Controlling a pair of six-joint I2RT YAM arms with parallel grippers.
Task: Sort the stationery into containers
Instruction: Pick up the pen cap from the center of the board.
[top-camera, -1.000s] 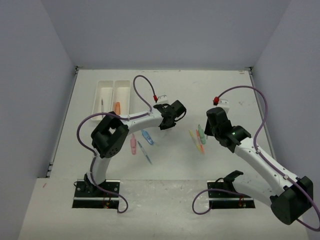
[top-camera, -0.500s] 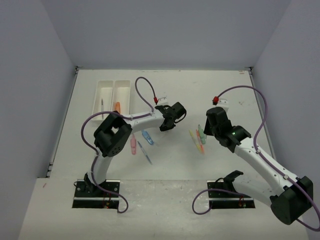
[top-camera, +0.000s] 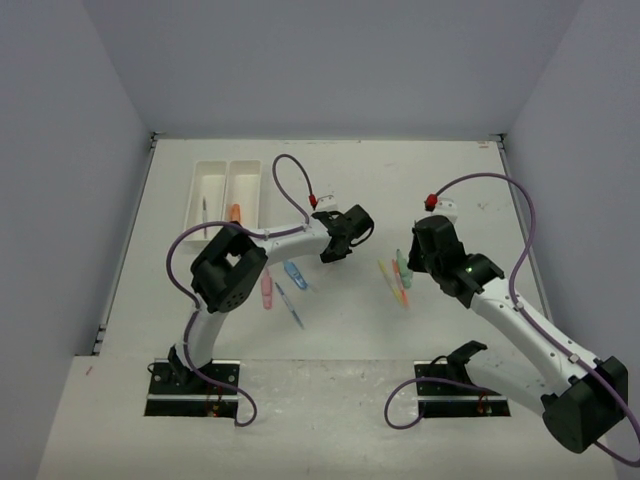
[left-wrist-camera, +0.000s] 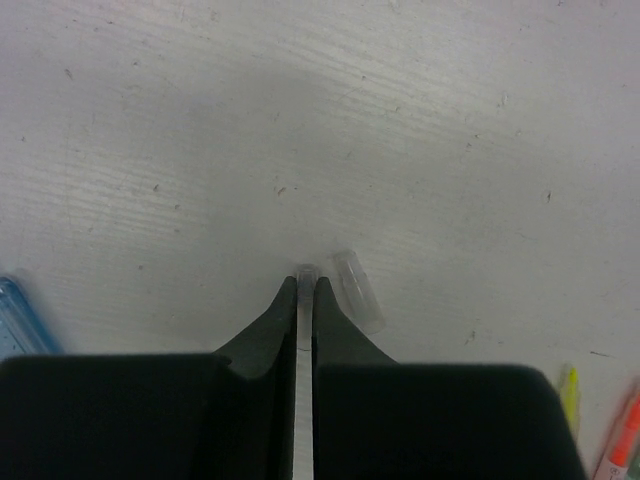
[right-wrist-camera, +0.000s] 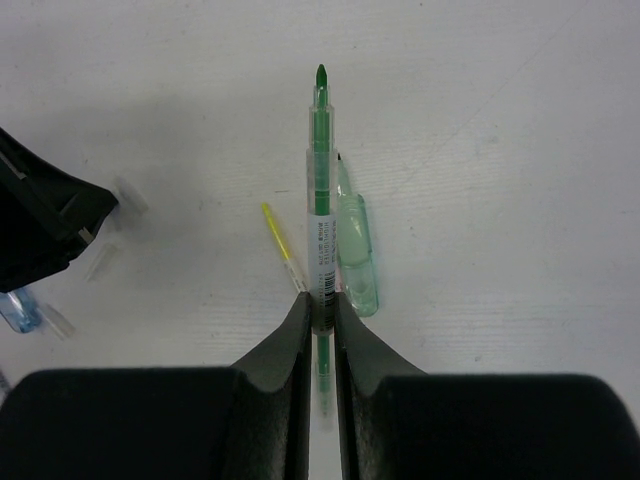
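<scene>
My left gripper (top-camera: 333, 247) (left-wrist-camera: 306, 285) is shut on a thin clear plastic piece (left-wrist-camera: 306, 272), close over the table middle. A second clear cap (left-wrist-camera: 358, 291) lies just right of its tips. My right gripper (top-camera: 413, 264) (right-wrist-camera: 320, 305) is shut on a green marker (right-wrist-camera: 319, 190), which points away from it. A pale green marker (right-wrist-camera: 354, 252) and a thin yellow marker (right-wrist-camera: 282, 244) lie beside it. The two white trays (top-camera: 226, 169) stand at the far left, holding a dark pen (top-camera: 204, 210) and an orange piece (top-camera: 234, 213).
A pink piece (top-camera: 266, 288), a blue piece (top-camera: 294, 273) and a dark pen (top-camera: 291, 306) lie left of centre. Yellow and orange markers (top-camera: 397, 287) lie under the right gripper. Small clear caps (right-wrist-camera: 104, 260) lie near the left gripper's fingers (right-wrist-camera: 45, 232).
The left arm's elbow has shifted a little to the right; its gripper stays nearly in place. The right gripper has edged slightly left, still shut on the green marker.
</scene>
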